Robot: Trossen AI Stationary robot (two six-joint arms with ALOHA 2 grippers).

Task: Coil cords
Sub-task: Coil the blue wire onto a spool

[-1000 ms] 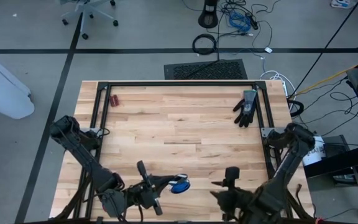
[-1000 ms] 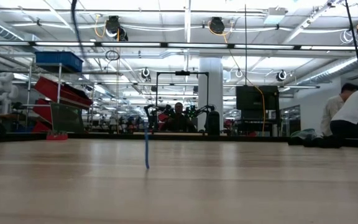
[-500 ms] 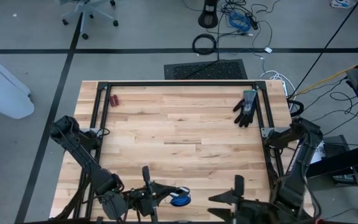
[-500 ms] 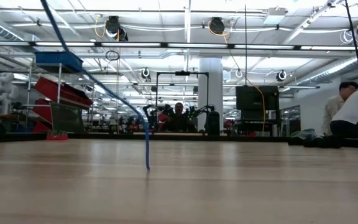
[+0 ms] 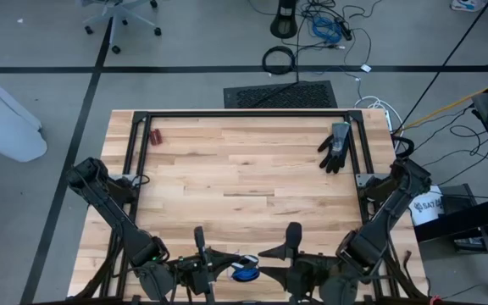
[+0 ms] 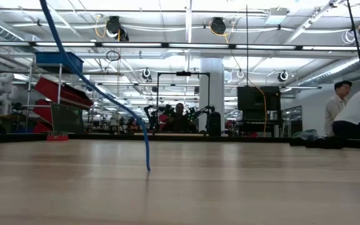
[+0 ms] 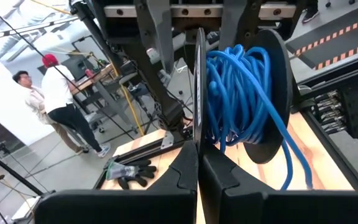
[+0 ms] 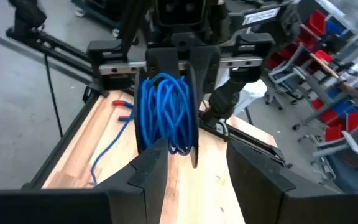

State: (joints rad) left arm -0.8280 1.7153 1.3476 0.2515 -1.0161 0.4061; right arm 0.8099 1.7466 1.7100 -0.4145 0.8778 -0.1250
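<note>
Cord (image 7: 238, 93) sits wound in a fat blue bundle on a dark reel (image 7: 275, 68), and my left jaws are shut tight on the thin edge of that reel's near flange, holding it up at the front edge of the desk (image 5: 244, 169). My right jaws stand part open, holding nothing, pointed at the same reel from the other side with a finger to either side of its lower part; I cannot tell whether either finger touches it. A loose tail (image 8: 107, 152) runs off the bundle and down onto the desk, and in the low view it hangs as a slack blue line (image 6: 92, 87) with its end resting on the wood. My worry is that edge grip: a pinch on a thin flange could let the reel twist or slip out if the right jaws nudge it. The outer turns look loosely piled, so I judge a knock could spill loops over the flange. The tail could also snag or drag if I lift before it is gathered. Farther out, the black glove (image 5: 335, 146) and the small red pieces (image 5: 155, 135) lie well apart at the far corners, clear of all this.
</note>
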